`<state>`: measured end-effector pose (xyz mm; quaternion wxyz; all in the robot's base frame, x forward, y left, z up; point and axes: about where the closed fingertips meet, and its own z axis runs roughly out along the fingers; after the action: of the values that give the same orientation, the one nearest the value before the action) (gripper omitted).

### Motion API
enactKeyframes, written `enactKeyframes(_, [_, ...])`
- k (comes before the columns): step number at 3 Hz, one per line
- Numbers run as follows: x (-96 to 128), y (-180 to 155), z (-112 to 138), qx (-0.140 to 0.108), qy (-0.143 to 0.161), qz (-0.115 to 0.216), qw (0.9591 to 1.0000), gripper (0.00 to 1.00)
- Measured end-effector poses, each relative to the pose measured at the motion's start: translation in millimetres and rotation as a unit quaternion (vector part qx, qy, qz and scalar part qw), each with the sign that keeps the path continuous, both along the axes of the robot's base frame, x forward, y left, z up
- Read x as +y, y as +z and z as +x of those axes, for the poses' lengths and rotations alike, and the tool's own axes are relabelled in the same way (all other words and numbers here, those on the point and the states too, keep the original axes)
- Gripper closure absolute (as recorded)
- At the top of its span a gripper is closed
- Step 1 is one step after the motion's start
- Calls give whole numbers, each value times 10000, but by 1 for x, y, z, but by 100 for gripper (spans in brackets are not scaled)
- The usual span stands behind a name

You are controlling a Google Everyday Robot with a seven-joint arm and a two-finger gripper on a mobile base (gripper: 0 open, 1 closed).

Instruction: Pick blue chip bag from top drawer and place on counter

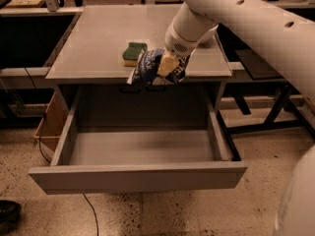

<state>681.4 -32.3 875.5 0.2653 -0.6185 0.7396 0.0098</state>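
The blue chip bag (147, 65) is crinkly navy with pale markings. My gripper (166, 66) is shut on it and holds it in the air at the front edge of the counter (98, 38), above the open top drawer (138, 149). The drawer is pulled out and its grey floor is bare. The bag hangs just in front of and to the right of the green-and-yellow sponge (133, 52). My white arm comes in from the upper right and hides part of the counter's right side.
A brown box (51, 124) stands under the table at the left. A black side shelf (256, 63) and table legs are at the right. A cable (91, 213) trails on the speckled floor. A dark shoe (7, 213) is at the bottom left.
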Motion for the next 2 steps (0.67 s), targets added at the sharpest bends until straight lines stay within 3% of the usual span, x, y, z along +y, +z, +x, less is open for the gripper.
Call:
enactKeyframes(1, [-10, 15, 28, -161, -58, -14, 9999, 100])
enactKeyframes(2, [-19, 8, 52, -233, -126, 163, 9995, 100])
